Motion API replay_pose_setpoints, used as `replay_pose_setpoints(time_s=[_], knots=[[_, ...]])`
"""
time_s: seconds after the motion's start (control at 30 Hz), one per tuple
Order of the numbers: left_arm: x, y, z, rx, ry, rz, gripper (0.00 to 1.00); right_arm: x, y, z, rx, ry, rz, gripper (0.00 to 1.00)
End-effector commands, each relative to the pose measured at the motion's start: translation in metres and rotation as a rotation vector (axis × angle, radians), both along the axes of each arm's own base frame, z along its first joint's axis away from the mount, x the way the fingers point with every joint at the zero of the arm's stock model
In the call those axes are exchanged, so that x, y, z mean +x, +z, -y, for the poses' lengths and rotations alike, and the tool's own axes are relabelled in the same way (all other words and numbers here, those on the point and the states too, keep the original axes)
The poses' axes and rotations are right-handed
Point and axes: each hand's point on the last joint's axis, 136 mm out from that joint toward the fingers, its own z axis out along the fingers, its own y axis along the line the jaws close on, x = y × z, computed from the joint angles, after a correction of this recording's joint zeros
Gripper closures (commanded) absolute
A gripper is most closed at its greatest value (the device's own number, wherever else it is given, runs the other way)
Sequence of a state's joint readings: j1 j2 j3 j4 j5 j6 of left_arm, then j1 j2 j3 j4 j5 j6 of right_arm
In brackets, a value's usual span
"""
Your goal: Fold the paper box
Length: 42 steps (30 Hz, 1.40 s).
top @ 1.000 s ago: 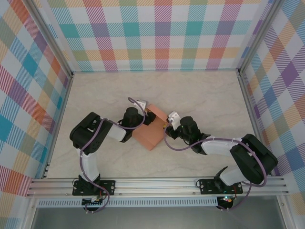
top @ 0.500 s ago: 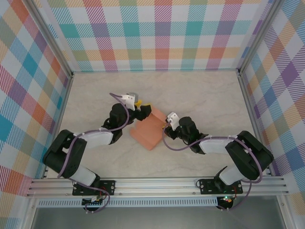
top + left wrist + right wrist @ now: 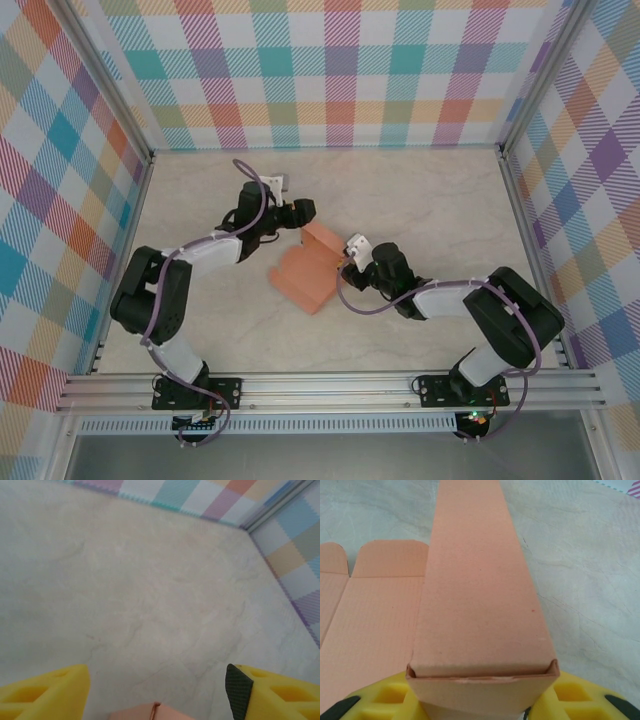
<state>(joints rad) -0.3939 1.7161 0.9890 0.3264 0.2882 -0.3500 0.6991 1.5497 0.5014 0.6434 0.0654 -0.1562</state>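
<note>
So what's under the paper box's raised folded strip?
The right pincer grips the near end of the paper box; its flat flaps lie on the table beside the strip. Whatever is directly beneath the strip is covered.

1. We saw the paper box [image 3: 308, 272], salmon-orange matte card, lying partly folded near the middle of the desk [image 3: 430, 200].
2. Its right-hand side was folded into a long, narrow raised channel with a flat top.
3. The remaining panels lay flat on the desk to the left, ending in round-cornered tabs.

Open table [image 3: 420, 190] behind paper box [image 3: 305, 280]
</note>
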Motion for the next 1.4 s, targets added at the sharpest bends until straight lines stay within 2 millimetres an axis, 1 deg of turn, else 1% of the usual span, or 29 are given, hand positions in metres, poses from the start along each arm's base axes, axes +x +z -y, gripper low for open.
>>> replay_pose_setpoints(time_s=[0.0,0.07,0.13,0.17,0.27,0.33,0.53,0.73,0.9,1.0,1.13,1.2,1.27,1.37], knots=[[-0.01,-0.024,0.003,-0.01,-0.047,-0.123,0.29,-0.011,-0.027,0.003,-0.062,0.037,-0.091,0.64],[-0.012,-0.033,0.002,0.007,-0.049,-0.141,0.3,-0.01,-0.031,0.005,-0.066,0.03,-0.099,0.64],[-0.014,-0.045,-0.003,0.026,-0.041,-0.181,0.34,-0.009,-0.031,0.007,-0.056,0.018,-0.11,0.64],[-0.016,-0.048,-0.003,0.024,-0.048,-0.192,0.37,-0.009,-0.031,0.007,-0.051,0.021,-0.112,0.64],[-0.02,-0.06,-0.002,0.026,-0.068,-0.218,0.51,-0.009,-0.033,0.007,-0.054,0.027,-0.113,0.64],[-0.022,-0.07,-0.005,0.041,-0.055,-0.246,0.55,-0.008,-0.035,0.007,-0.055,0.023,-0.122,0.64],[-0.03,-0.088,-0.011,0.042,-0.029,-0.264,0.68,-0.007,-0.034,0.007,-0.061,0.026,-0.118,0.62],[-0.039,-0.094,-0.016,0.138,-0.015,-0.201,0.7,-0.012,-0.025,0.002,-0.043,0.078,-0.102,0.52],[-0.041,-0.095,-0.025,0.19,0.032,-0.174,0.7,-0.014,-0.003,0.006,0.025,0.099,-0.102,0.44],[-0.039,-0.097,-0.031,0.208,0.065,-0.178,0.7,-0.017,0.006,0.012,0.065,0.098,-0.137,0.4],[-0.041,-0.1,-0.036,0.208,0.094,-0.181,0.7,-0.036,0.025,0.009,0.121,0.172,-0.174,0.38],[-0.042,-0.098,-0.038,0.21,0.106,-0.177,0.7,-0.043,0.035,0.01,0.178,0.179,-0.212,0.38],[-0.043,-0.094,-0.04,0.218,0.12,-0.165,0.7,-0.039,0.05,0.015,0.259,0.113,-0.257,0.35],[-0.045,-0.088,-0.037,0.245,0.122,-0.137,0.7,-0.023,0.069,0.028,0.364,-0.027,-0.32,0.32]])
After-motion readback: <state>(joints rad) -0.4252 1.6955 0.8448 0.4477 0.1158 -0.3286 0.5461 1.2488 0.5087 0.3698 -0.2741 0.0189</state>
